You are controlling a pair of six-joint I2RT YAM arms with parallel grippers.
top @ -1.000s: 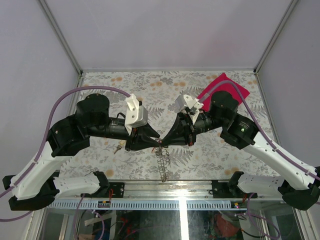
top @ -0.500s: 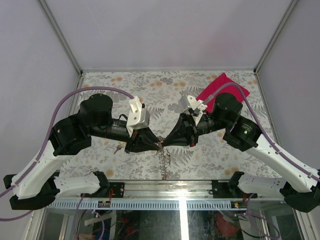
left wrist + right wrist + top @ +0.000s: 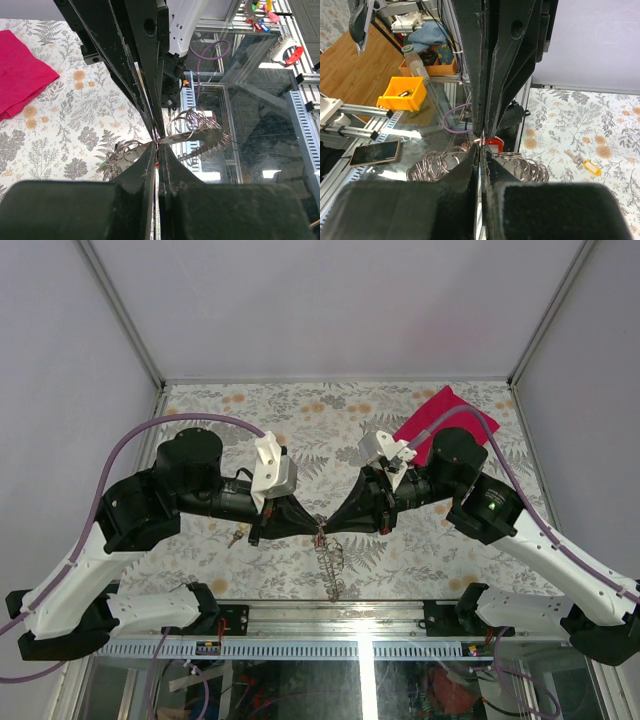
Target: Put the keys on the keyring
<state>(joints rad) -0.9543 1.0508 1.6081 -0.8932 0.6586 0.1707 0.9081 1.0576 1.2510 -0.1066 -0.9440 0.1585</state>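
My left gripper point(image 3: 312, 528) and right gripper point(image 3: 332, 528) meet tip to tip above the table's near edge, both shut. In the left wrist view a bit of red, the red key's head point(image 3: 157, 164), shows between my left gripper's point(image 3: 158, 150) jaws. The red head point(image 3: 496, 143) also shows just past my right gripper point(image 3: 481, 146), which pinches a thin keyring at its tips. A bunch of linked keyrings point(image 3: 329, 562) hangs below both grippers. The brass key point(image 3: 237, 536) lies on the table to the left, with a yellow tag point(image 3: 592, 168) in the right wrist view.
A red cloth point(image 3: 447, 420) lies at the table's far right. A small green tag point(image 3: 102, 166) hangs among the rings. The table's metal front rail point(image 3: 330, 612) runs right under the hanging rings.
Both wrists have shifted a little while staying tip to tip. The hanging bunch of rings has swung slightly to the right. The brass key has not moved.
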